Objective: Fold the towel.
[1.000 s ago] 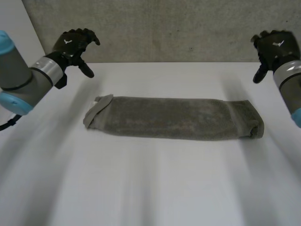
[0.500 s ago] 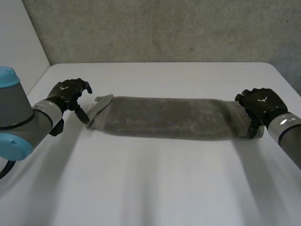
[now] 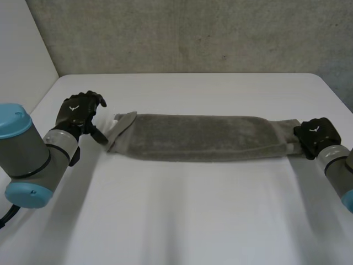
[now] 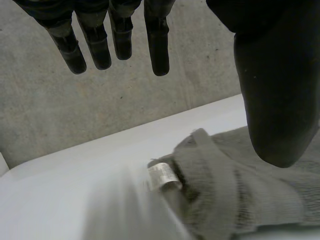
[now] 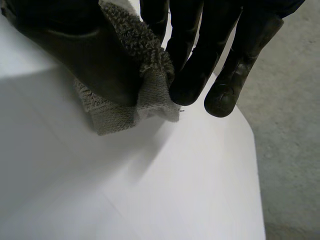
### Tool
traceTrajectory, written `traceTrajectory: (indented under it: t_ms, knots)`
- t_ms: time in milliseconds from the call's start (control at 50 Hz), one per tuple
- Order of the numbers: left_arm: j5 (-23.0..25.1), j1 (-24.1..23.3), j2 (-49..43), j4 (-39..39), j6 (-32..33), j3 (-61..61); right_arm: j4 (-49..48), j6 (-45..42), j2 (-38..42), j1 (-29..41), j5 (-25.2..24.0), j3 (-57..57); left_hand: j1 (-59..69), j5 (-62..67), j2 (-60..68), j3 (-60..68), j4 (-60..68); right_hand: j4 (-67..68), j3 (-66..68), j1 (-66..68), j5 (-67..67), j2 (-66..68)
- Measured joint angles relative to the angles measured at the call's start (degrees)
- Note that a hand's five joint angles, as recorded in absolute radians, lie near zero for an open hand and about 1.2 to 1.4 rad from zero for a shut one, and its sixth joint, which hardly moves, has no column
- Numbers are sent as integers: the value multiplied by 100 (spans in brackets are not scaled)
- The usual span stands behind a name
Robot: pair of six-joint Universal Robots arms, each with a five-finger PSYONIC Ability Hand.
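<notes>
On the table (image 3: 182,215), right hand (image 3: 313,133) fingers (image 5: 192,65) pinch the towel (image 3: 204,138) end; left hand (image 3: 79,110) fingers (image 4: 157,42) hang straight

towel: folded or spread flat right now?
Folded: the towel lies as a long narrow band on the table, layers stacked at the end with the tag.

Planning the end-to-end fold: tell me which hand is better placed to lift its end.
Right. The right hand pinches the towel at its end between thumb and fingers; the left hand is open, thumb above the other end, not gripping it.
</notes>
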Motion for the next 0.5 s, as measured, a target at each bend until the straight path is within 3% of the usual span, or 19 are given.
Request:
traceTrajectory:
  t_ms: [180,320,400,500]
  knots:
    - [18,87,-6,14,4,-27,160,-138,-223,-537,195,-124,0,0,0,0,0,4,0,10,0,0]
    - [19,108,-13,8,4,-18,518,-921,-408,-624,683,-635,0,0,0,0,0,4,0,28,1,0]
    - [18,109,-13,8,4,-16,614,-1257,-536,-135,1027,-1073,0,0,0,0,0,6,22,33,0,0]
    - [13,116,-13,11,4,-18,610,-1338,-627,1217,1367,-1694,0,0,0,0,0,9,58,34,1,0]
